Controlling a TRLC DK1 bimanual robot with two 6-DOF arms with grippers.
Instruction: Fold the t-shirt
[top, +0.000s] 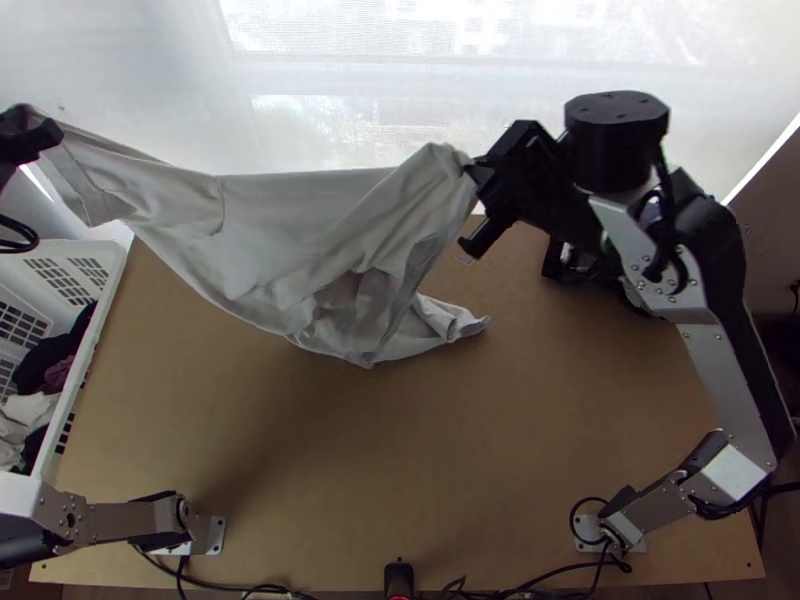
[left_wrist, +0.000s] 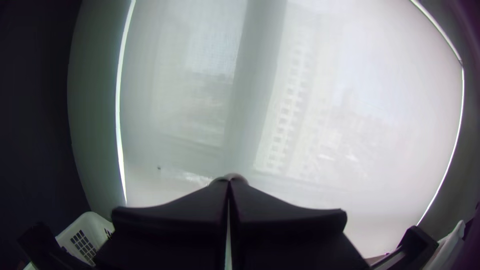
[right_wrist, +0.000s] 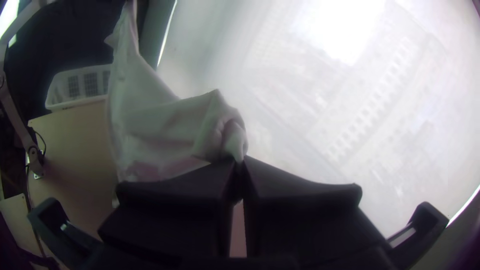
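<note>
Over the bench, the pale shirt hangs in loose folds; my left gripper is clenched on one end, my right gripper on another; a white basket stands at my left.

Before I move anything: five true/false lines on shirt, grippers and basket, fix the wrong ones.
1. The shirt is held between the left gripper and the right gripper. True.
2. The shirt lies flat and folded on the table. False: it is held up, creased and sagging between the grippers, over the table.
3. The right gripper's fingers are wide open. False: they are shut on a bunched part of the shirt.
4. The basket has clothes in it. True.
5. The basket is by the right arm's base. False: it is at the table's left side.
</note>
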